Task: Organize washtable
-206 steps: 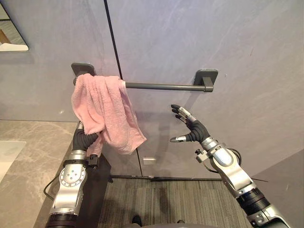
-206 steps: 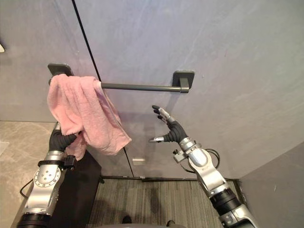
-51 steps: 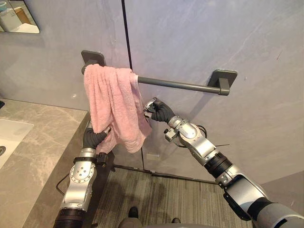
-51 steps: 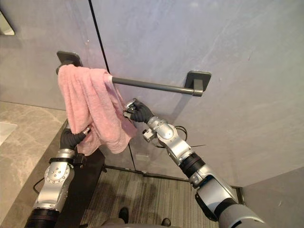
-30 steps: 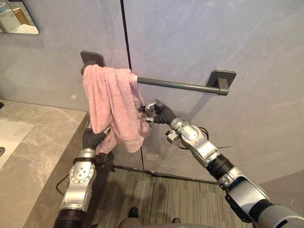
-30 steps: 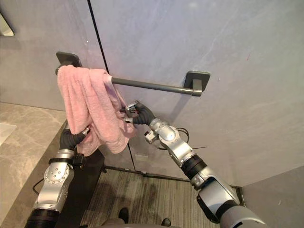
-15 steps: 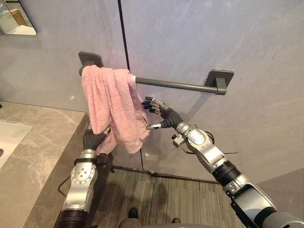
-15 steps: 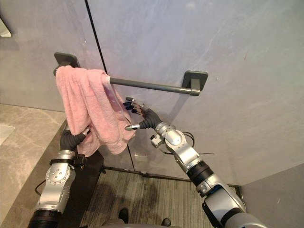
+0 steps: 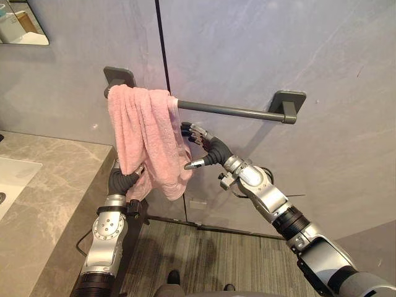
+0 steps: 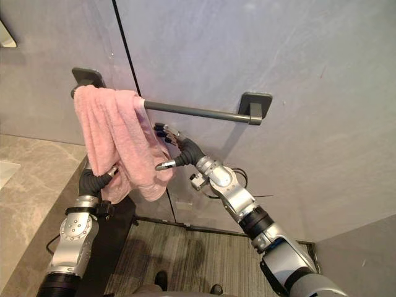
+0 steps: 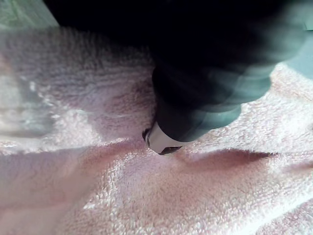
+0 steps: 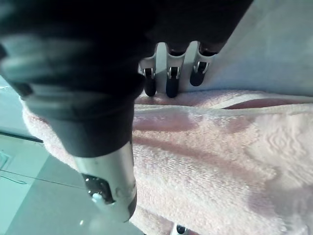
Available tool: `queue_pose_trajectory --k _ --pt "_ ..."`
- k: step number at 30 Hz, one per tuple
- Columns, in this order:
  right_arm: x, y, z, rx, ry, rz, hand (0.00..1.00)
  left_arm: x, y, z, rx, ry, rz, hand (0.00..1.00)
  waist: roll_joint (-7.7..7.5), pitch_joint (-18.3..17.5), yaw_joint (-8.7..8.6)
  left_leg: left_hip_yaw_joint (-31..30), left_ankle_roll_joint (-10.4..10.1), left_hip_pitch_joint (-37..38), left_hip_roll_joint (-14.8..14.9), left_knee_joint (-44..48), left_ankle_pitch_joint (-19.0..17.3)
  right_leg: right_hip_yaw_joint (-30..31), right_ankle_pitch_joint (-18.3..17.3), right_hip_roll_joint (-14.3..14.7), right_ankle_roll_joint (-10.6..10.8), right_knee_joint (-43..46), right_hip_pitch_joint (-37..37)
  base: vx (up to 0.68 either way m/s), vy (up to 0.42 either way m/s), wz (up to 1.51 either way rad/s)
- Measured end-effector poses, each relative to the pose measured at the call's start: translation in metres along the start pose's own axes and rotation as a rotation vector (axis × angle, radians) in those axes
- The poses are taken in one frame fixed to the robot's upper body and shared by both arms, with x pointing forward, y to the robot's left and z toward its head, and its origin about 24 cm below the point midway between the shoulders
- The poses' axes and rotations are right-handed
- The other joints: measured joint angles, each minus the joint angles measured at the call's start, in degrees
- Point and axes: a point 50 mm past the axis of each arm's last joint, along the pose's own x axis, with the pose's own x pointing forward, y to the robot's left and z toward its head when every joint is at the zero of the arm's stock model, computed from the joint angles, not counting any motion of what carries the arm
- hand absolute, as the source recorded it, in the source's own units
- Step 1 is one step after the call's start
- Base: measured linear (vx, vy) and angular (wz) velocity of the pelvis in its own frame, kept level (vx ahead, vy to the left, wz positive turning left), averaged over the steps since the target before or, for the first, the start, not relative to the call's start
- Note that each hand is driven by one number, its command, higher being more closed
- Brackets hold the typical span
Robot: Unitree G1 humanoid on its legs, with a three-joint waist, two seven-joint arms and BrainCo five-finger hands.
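Note:
A pink towel (image 9: 145,136) hangs bunched over the left end of a dark wall-mounted towel bar (image 9: 229,112). My right hand (image 9: 210,148) is open at the towel's right edge just below the bar. Its straight fingers (image 12: 168,73) touch the cloth, and its thumb sticks out in front of the towel (image 12: 205,161). My left hand (image 9: 120,181) is pushed up into the towel's lower left folds beside the counter. The cloth (image 11: 146,196) lies all around it in the left wrist view.
A grey marble counter (image 9: 37,204) with a white basin edge (image 9: 12,176) runs along the left. A mirror corner (image 9: 21,25) shows at the top left. The bar's right bracket (image 9: 286,105) is bare. Below lies a striped floor mat (image 9: 210,260).
My right hand held the towel's right edge a second ago, then let go and opened. It has since moved up and left, back against the edge. The left hand has stayed put.

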Motion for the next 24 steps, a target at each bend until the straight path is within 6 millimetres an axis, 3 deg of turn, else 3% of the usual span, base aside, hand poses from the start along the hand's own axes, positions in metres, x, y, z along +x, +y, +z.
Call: queue_pose_trajectory --k 1,2,24 --pt "0.001 0.000 0.001 0.000 -0.003 -0.003 0.00 0.000 0.000 0.000 0.000 0.000 0.000 1.00 0.00 0.00 0.05 -0.07 0.00 -0.05 -0.01 0.00 0.00 -0.06 0.00 0.00 0.00 -0.03 0.00 0.00 0.000 0.04" --pt "0.001 0.000 0.001 0.000 -0.005 -0.003 1.00 0.000 0.000 0.000 0.000 0.000 0.000 1.00 0.00 0.00 0.08 -0.11 0.00 -0.09 -0.01 0.00 0.00 -0.10 0.00 0.00 0.00 -0.06 0.00 0.00 0.000 0.00" --pt "0.017 0.009 0.004 -0.009 0.005 0.039 1.00 0.001 -0.003 0.002 -0.031 -0.009 -0.006 1.00 -0.03 -0.02 1.51 -0.43 0.00 -0.60 -0.03 0.01 -0.01 -0.42 0.04 0.34 -0.05 -0.64 -0.05 0.00 0.000 0.00"
